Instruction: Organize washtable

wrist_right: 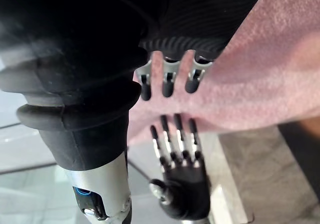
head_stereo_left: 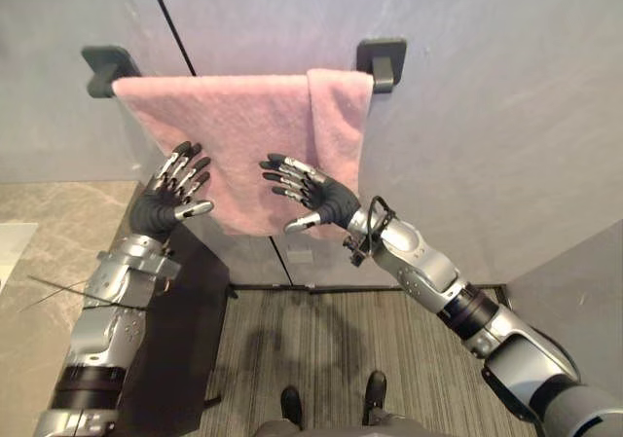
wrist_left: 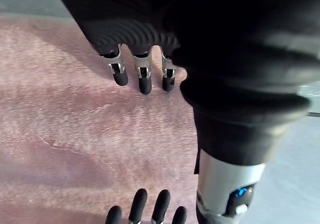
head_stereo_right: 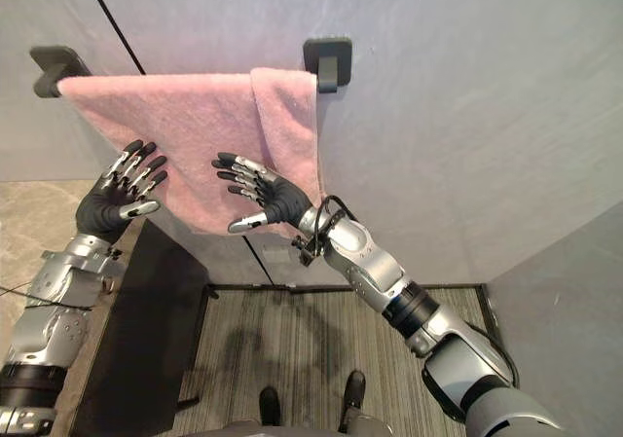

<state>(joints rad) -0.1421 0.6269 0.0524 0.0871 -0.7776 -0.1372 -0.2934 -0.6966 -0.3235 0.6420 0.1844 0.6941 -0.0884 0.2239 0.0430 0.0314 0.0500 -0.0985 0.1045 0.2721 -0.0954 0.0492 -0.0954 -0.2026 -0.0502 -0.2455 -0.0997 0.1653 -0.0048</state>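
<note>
**2 open hands facing a crooked towel**

At 8 o'clock in the head views a marble counter is showing. Up at 10 o'clock a dark left bracket is sitting on the grey wall.

The left hand is hovering at 9 o'clock with its fingers straight and fanned and its thumb apart, gripping nothing. It is facing the lower left edge of the pink towel. I cannot tell whether the tips are touching the cloth.

The towel is hanging at 12 o'clock between the 2 brackets. Its bottom edge is slanting, and its right end is lying doubled over as a narrow flap.

The right hand is floating near the middle, in front of the lower part of that flap. Its fingers are stretched out, its thumb is spread, and it is likewise empty. The right bracket is sitting at 1 o'clock.

In my judgement the towel is waiting to be straightened, and the risks are these:
- A downward tug by 1 hand alone could be dragging the whole cloth off its support, since nothing is pinning the other side.
- Pinching only the top layer of the flap could be bunching it further.
- Dark fingertips snagging in the pile could be pulling the cloth along when the hand is withdrawing.
</note>
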